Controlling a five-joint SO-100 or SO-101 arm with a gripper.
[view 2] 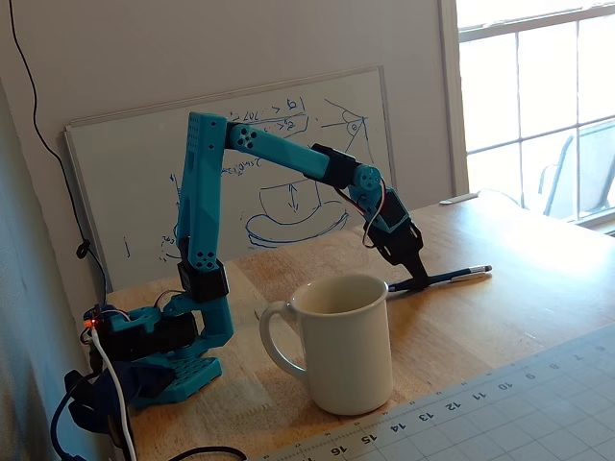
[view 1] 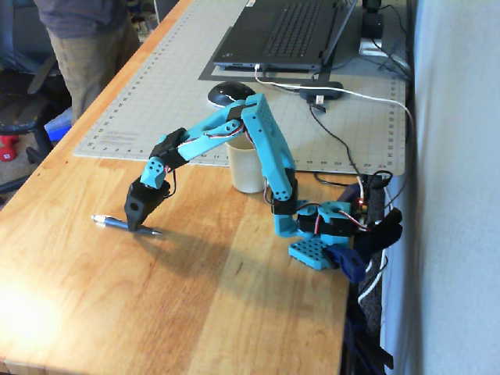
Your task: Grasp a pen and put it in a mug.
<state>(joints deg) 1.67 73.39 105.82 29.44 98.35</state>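
Your claw (view 1: 137,226) is down on the pen (view 1: 109,223), tips at the wooden surface (view 1: 195,312) astride its barrel; whether they've pinched it I cannot tell. You're at the grasp step. Next, confirm the grip, lift, and swing back to the cream mug (view 2: 341,341) standing near the arm's base.

worktop (view 1: 195,312): wooden, under the jaws | cutting mat (view 1: 156,94): grey gridded, beyond the jaws | laptop (view 1: 285,31): dark, on the mat, far behind the jaws | mouse (view 1: 229,93): dark, before the laptop | whiteboard (view 2: 288,192): blue sketches, leaning on the wall behind the jaws | person (view 1: 86,39): standing at the worktop's far-left edge
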